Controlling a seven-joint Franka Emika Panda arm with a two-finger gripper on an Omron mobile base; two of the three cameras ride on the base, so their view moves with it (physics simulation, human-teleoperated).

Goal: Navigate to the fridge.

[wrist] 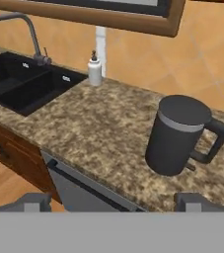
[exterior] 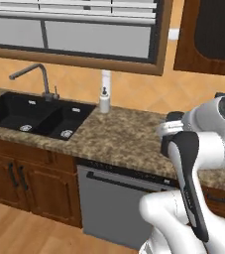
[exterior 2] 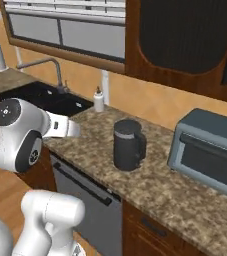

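No writing is legible on the dark jug, soap bottle or toaster oven, the last cut off at the frame edge. The end effector hangs released, fingertips wide apart, above the speckled surface; the dishwasher sits below it, and the fridge's location cannot be told.

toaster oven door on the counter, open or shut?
Shut. The toaster oven door sits flush with its blue-grey body in the right base view, glass panel facing out, no gap along its top edge.

Lit evenly and brightly throughout, with no visible light source. Rendered flat, without glare; only faint, soft shading beneath the dark kettle on the speckled bench. Slightly soft and low in resolution, edges jagged along the sink. No bending at the borders, nothing out of focus.
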